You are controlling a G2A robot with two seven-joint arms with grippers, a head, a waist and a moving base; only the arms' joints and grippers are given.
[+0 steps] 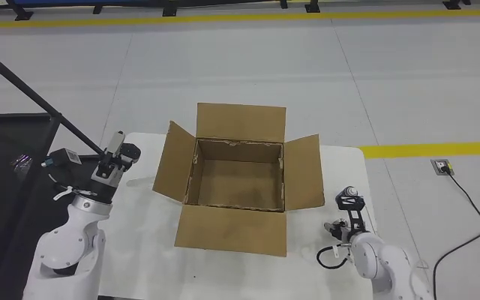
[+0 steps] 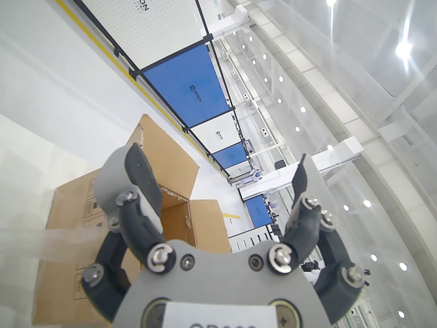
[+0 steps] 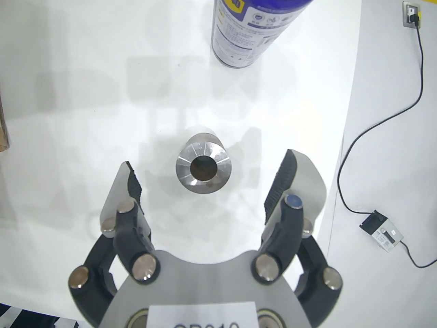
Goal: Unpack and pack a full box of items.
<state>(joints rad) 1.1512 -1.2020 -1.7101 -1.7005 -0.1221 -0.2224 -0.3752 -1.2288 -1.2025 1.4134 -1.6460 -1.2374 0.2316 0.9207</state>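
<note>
Box (image 1: 240,124) sits at mid-table (image 1: 337,161), top open, all four flaps folded outward; the brown inner floor shows from above. A strip of clear tape (image 2: 61,240) hangs off the box's outer wall on the left arm's side. Left gripper (image 2: 218,158): beside the box's left flap, near the table's left edge, tilted up toward the hall ceiling. Its fingers are spread wide with nothing between them. Its black pads (image 2: 143,175) are bare. Right gripper (image 3: 209,160): at the table's near right corner, well apart from the box, pointing down at the tabletop. It is released, fingers apart and holding nothing. Directly under it a short metal cylinder (image 3: 205,170) stands upright on the table, bore facing up. In the wrist view it lies between the two fingers, with a gap on each side and no contact. Whether the fingertips are level with its top or above it cannot be told. A blue-and-white spray can (image 3: 252,18) stands upright on the table past the cylinder, apart from it; its upper part is cut off by the frame. Off the table's right side, a black cable (image 3: 392,117) runs across the floor to a socket (image 3: 411,15) just beside a yellow line (image 1: 420,150).
</note>
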